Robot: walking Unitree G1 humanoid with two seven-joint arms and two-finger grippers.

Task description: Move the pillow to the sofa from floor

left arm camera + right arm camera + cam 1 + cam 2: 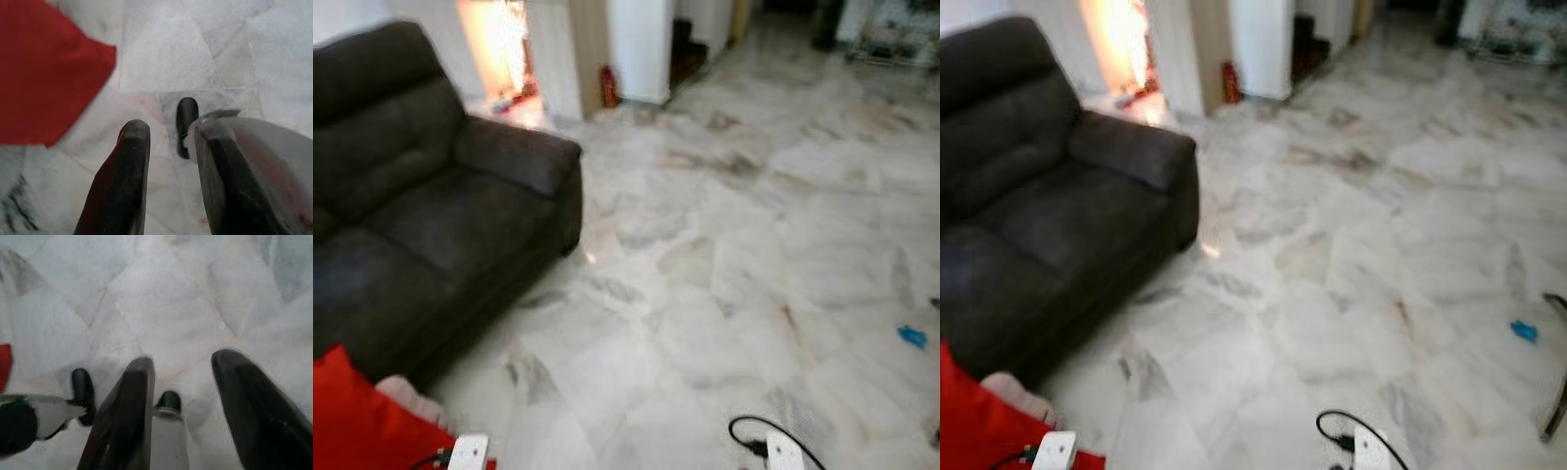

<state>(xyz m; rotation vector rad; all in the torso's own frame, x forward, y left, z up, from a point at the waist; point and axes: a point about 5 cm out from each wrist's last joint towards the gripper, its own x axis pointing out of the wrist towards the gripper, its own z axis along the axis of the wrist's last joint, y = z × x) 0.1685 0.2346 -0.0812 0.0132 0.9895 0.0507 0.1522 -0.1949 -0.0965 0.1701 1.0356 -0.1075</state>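
A red pillow (357,421) lies on the marble floor at the lower left, just in front of the dark grey sofa (421,215). In the left wrist view the pillow (44,73) lies off to one side of my left gripper (173,129), which hangs open above the floor with nothing between its fingers. My right gripper (186,362) is also open and holds nothing, over bare marble. The sofa's seat cushions have nothing on them. Both arms hang low, and only their white wrist ends (468,452) show at the bottom edge.
Something pale (406,397) lies against the pillow by the sofa's front. A red fire extinguisher (608,86) stands by a white pillar (641,49) at the back. A small blue scrap (912,337) lies on the floor at the right. Wide marble floor stretches ahead.
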